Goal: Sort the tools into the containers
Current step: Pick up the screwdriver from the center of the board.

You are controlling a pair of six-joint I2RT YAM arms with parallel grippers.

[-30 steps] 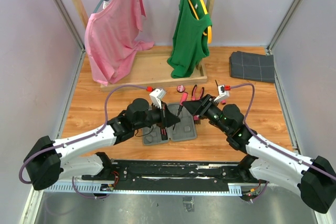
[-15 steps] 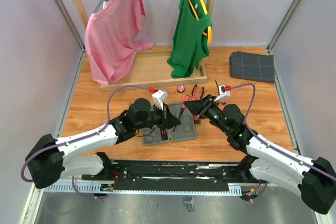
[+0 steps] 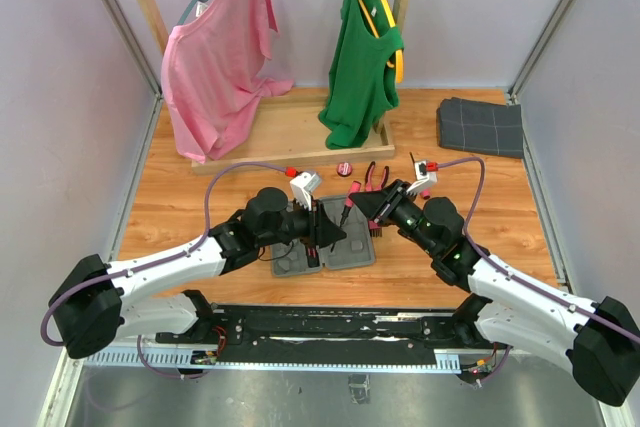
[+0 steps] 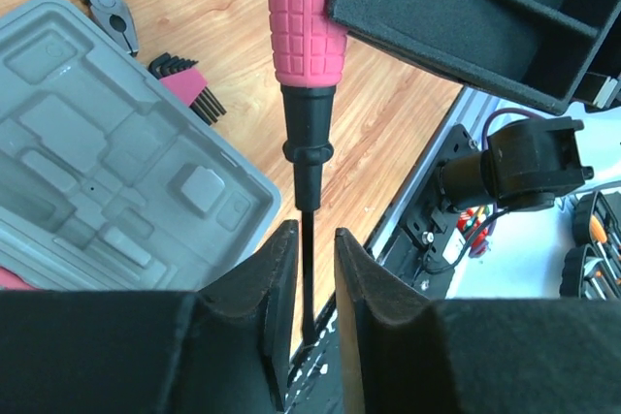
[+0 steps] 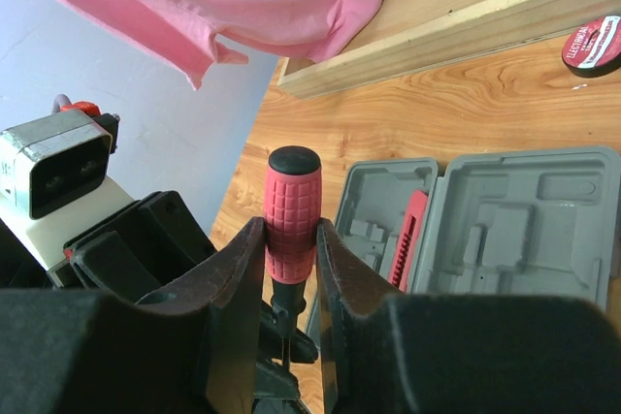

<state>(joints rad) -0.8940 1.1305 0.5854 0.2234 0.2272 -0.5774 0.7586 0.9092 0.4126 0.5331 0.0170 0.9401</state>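
Pink-handled screwdriver runs lengthwise between both pairs of jaws: right gripper clamped on the handle, left gripper slightly parted around the black shaft. The grey tool case lies on the table, well below the left jaws

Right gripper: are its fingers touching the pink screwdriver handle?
Touching. The right wrist view shows both fingers of the right gripper pressed against the sides of the screwdriver handle, with no gap.

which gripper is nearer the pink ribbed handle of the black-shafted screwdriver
Right. The right gripper clamps the pink ribbed handle itself; the left gripper straddles the thin black shaft below it.
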